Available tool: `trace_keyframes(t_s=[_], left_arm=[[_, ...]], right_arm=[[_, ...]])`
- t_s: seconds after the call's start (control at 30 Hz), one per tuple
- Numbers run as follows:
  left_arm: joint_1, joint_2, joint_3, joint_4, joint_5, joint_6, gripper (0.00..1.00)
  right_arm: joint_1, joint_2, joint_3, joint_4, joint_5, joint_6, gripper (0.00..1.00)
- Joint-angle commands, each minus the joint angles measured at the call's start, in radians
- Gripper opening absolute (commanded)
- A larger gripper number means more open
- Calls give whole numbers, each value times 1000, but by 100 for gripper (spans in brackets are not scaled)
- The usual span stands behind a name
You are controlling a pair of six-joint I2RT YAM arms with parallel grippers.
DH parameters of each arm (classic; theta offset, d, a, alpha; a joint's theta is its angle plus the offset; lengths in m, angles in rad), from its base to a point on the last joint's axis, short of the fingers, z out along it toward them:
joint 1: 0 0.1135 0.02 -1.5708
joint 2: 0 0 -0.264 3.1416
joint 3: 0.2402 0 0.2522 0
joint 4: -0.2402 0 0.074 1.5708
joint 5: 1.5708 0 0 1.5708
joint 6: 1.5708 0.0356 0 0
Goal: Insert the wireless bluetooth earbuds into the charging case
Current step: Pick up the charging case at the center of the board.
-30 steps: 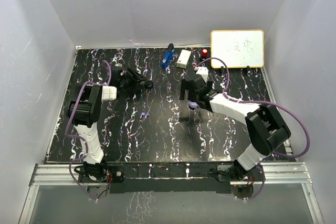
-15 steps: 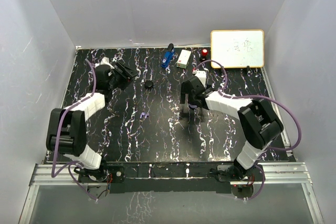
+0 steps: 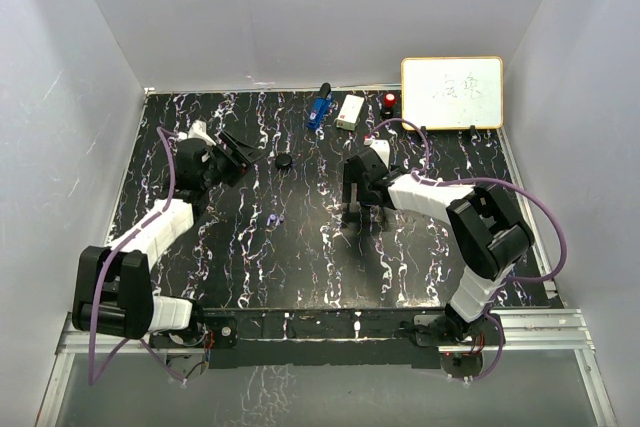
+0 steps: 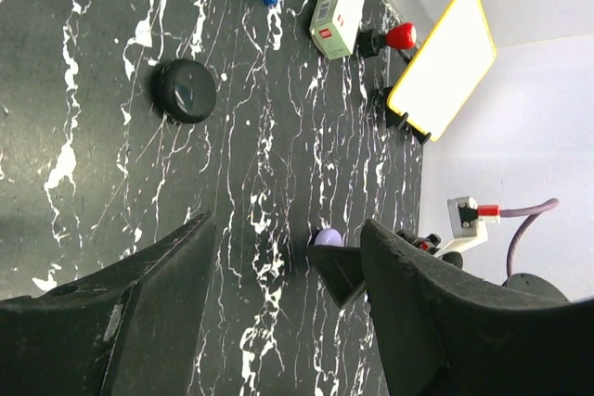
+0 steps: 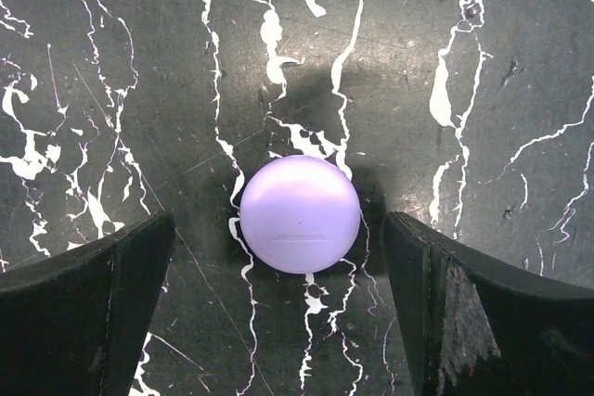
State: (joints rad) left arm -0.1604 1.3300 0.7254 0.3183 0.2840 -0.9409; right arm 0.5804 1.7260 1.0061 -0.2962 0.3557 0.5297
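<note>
The lilac round charging case [image 5: 300,213] lies shut on the black marbled table. My right gripper [image 5: 278,229] is open, with a finger on each side of the case and a gap to both. From above, that gripper [image 3: 363,209] hides the case. The lilac earbuds [image 3: 275,218] lie loose on the table to its left. A black round case [image 3: 284,161] sits further back, also seen as the black case [image 4: 184,91] in the left wrist view. My left gripper [image 3: 235,152] is open and empty, left of the black case and apart from it.
Along the back edge stand a blue tool [image 3: 319,107], a small white box [image 3: 350,112], a red-topped object [image 3: 389,101] and a yellow-framed whiteboard [image 3: 452,92]. White walls close in the table on three sides.
The left arm has swung out to the left, taking its gripper away from the black case. The right gripper has come down around the lilac case, hiding it from above.
</note>
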Motion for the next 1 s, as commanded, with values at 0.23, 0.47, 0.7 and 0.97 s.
trace_keyframes(t_s=[0.23,0.47,0.7,0.97], left_arm=[[-17,-97,-58,-31,32,11,61],[-21,-117,-83,-35,31,8,61],[-25,-125,-84,-33,30,7,61],[-56,-101,-75,-25,58,11,61]], right_arm=[[5,66,40,57,-37,-15,89],[30,78,52,81,-50,-49,86],[85,90,81,100,-80,-71,84],[124,97,105,128,-86,-83,84]])
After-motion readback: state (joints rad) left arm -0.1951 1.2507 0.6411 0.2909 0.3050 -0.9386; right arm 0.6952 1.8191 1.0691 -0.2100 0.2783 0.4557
